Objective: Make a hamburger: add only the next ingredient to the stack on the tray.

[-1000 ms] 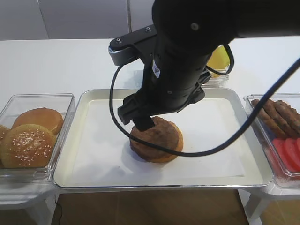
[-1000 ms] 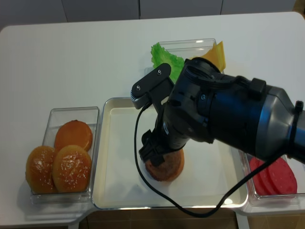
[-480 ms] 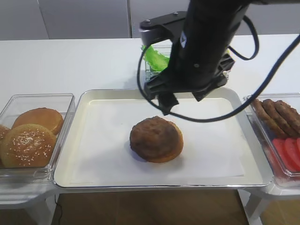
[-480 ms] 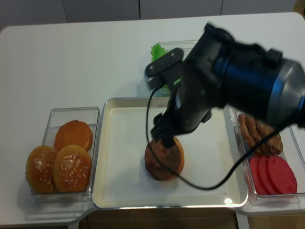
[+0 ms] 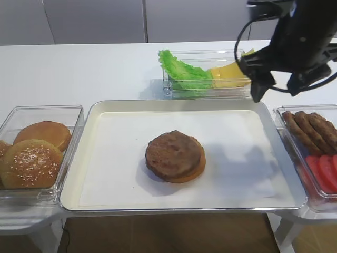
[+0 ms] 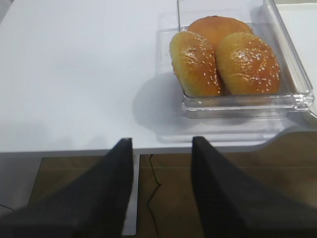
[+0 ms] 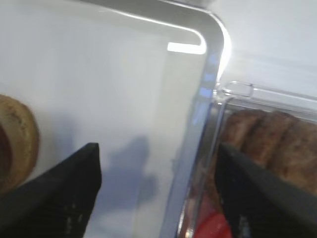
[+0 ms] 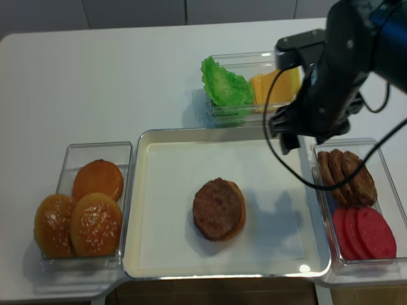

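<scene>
A brown meat patty lies flat on the stack's golden bun base in the middle of the paper-lined metal tray. My right gripper hangs open and empty in the air over the tray's far right corner, well away from the stack. In the right wrist view its gripper straddles the tray rim, with the bun's edge at far left. My left gripper is open and empty off the table's front edge.
A clear bin on the right holds more patties and red tomato slices. The left bin holds sesame buns. Behind the tray stands a bin of lettuce and cheese.
My right gripper let go of the patty, leaving it on the stack. It then rose and swung right to the tray's far right corner. The left gripper has not moved.
</scene>
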`<state>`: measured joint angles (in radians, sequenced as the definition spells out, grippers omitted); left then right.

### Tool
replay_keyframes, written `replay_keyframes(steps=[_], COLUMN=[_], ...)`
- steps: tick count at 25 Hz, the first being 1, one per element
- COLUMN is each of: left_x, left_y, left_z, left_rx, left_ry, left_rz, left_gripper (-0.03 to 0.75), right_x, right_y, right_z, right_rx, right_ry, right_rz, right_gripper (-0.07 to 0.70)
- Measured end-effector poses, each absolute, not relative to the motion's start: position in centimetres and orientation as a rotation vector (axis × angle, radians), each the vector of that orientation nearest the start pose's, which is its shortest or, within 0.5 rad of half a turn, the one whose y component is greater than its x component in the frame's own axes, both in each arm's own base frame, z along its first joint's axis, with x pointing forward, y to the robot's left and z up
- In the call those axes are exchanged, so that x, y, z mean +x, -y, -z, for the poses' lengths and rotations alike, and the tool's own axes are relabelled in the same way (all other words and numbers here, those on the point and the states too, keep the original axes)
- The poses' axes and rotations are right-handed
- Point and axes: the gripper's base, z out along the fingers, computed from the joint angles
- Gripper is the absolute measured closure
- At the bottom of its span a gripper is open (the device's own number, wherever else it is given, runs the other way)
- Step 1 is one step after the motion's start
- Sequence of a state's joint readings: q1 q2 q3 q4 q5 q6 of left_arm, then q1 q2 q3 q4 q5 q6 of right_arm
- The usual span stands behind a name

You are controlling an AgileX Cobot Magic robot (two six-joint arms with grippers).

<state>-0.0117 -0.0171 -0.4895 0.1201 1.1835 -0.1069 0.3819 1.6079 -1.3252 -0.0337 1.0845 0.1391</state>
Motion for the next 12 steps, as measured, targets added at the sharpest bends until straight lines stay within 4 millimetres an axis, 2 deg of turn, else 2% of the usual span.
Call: replay_keyframes(steps=[7, 12], left_x=[-1.2, -1.2], left_y=[-1.0, -1.0], left_z=[-26.5, -26.5], left_rx=[-0.118, -0.118], left_ry=[-2.152, -2.152], left_rz=[-0.078, -0.078], left_gripper=[0.422, 0.422], right_x=[29.7, 27.8], right_y=[-6.7, -5.3], right_z=[-31.2, -33.6], right_rx=[-0.182, -0.154], right_ry=[-2.839, -2.808], right_rz=[-0.030, -0.002], right_gripper=[0.076, 0.076])
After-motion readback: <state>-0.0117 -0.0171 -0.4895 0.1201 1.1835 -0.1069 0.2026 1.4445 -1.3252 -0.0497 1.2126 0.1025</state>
